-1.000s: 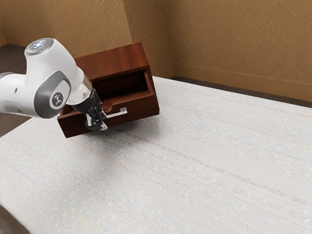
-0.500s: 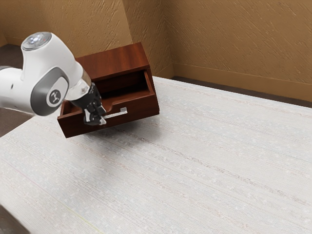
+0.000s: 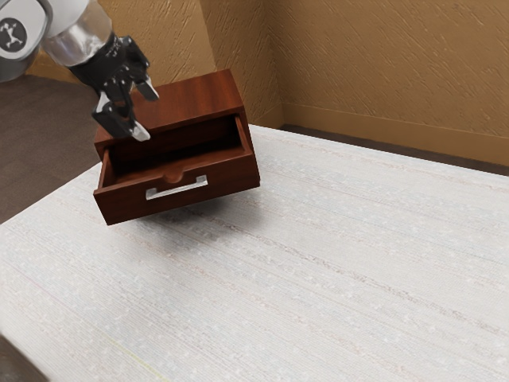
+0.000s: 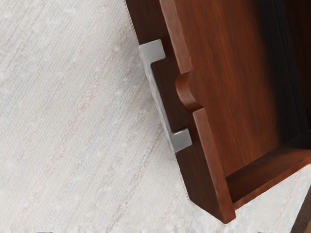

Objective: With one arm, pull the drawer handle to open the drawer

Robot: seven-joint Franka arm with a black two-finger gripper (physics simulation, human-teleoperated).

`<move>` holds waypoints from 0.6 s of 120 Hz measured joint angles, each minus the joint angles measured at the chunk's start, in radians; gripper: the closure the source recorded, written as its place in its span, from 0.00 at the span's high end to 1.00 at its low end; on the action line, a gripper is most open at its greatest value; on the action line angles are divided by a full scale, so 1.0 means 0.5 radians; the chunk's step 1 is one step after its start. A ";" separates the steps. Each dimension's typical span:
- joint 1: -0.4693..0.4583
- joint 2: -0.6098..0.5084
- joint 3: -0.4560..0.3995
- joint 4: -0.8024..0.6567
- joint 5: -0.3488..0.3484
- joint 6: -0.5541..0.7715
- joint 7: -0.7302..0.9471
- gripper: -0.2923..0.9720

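Note:
A dark wooden cabinet (image 3: 187, 99) stands at the table's far corner, and its drawer (image 3: 171, 163) is pulled part way out. The drawer's silver handle (image 3: 176, 188) sits on the front panel with nothing touching it. My gripper (image 3: 141, 113) hangs open above the cabinet's end at the exterior view's left, well above the handle, and holds nothing. From the wrist view I look down on the handle (image 4: 163, 109), the notched drawer front (image 4: 194, 121) and the empty drawer inside (image 4: 238, 82).
The pale wooden table (image 3: 318, 270) stretches toward the exterior view's right and front. Tan walls (image 3: 382, 56) meet behind the cabinet. The table's edge (image 3: 48, 208) runs just beside the drawer at the exterior view's left.
My gripper has let go of the handle and risen up and toward the exterior view's left, above the cabinet. The drawer stays pulled out as before.

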 joint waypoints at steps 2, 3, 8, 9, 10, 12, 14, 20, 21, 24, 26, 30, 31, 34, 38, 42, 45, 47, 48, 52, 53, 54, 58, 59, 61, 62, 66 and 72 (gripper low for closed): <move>-0.056 -0.002 0.011 0.014 -0.009 -0.059 0.020 0.68; -0.080 -0.003 0.015 0.020 -0.013 -0.087 0.030 0.68; -0.183 -0.007 0.031 0.037 -0.028 -0.210 0.077 0.70; -0.203 -0.009 0.034 0.039 -0.030 -0.231 0.086 0.70; -0.221 -0.012 0.037 0.039 -0.033 -0.252 0.095 0.70; -0.253 -0.020 0.043 0.035 -0.036 -0.291 0.113 0.71; -0.283 -0.027 0.052 0.022 -0.040 -0.325 0.130 0.71; -0.388 -0.056 0.116 -0.044 -0.047 -0.389 0.174 0.72; -0.404 -0.062 0.129 -0.054 -0.048 -0.398 0.181 0.73; -0.439 -0.077 0.163 -0.091 -0.052 -0.423 0.200 0.73; -0.453 -0.084 0.178 -0.117 -0.053 -0.438 0.213 0.73; -0.467 -0.092 0.198 -0.165 -0.057 -0.464 0.237 0.74; -0.468 -0.093 0.201 -0.176 -0.059 -0.470 0.242 0.74; -0.472 -0.099 0.209 -0.207 -0.066 -0.487 0.256 0.74; -0.479 -0.111 0.209 -0.242 -0.075 -0.506 0.264 0.75; -0.486 -0.119 0.208 -0.262 -0.081 -0.522 0.271 0.75; -0.484 -0.124 0.206 -0.278 -0.085 -0.532 0.278 0.75; -0.482 -0.125 0.205 -0.290 -0.087 -0.538 0.283 0.75; -0.481 -0.125 0.205 -0.295 -0.088 -0.541 0.285 0.75; -0.477 -0.125 0.205 -0.312 -0.091 -0.551 0.295 0.76; -0.477 -0.125 0.204 -0.315 -0.092 -0.553 0.298 0.76; -0.477 -0.126 0.204 -0.318 -0.093 -0.555 0.300 0.76; -0.471 -0.128 0.203 -0.326 -0.095 -0.562 0.309 0.76; -0.469 -0.129 0.203 -0.327 -0.095 -0.564 0.312 0.76; -0.465 -0.130 0.201 -0.329 -0.096 -0.567 0.318 0.76; -0.464 -0.130 0.198 -0.330 -0.096 -0.569 0.321 0.76; -0.458 -0.131 0.193 -0.332 -0.097 -0.573 0.333 0.76; -0.452 -0.132 0.189 -0.335 -0.098 -0.575 0.349 0.76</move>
